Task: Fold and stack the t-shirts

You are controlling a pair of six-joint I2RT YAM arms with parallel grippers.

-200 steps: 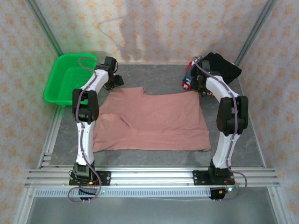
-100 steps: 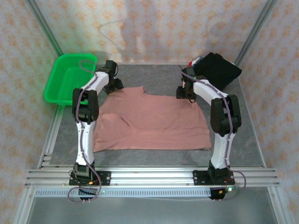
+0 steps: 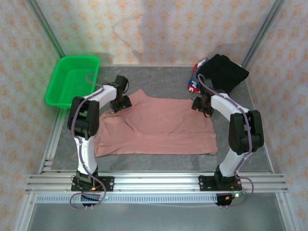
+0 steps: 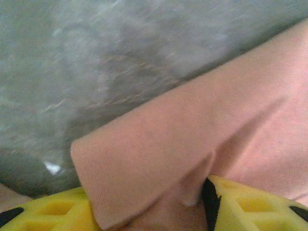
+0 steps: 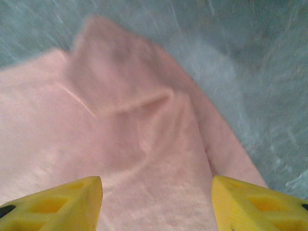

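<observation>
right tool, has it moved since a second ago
Yes. The right tool has come away from the black t-shirt, toward the near edge, over the pink t-shirt.

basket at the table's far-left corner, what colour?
The basket is plain bright green, clearest in the top external view.

three t-shirts, one basket, two arms.

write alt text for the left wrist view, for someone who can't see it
A folded edge of the dusty-pink t-shirt lies between the two yellow fingers of the left tool, whose jaws stand apart at the bottom of the picture. Blurred grey table covers the upper left.
</observation>
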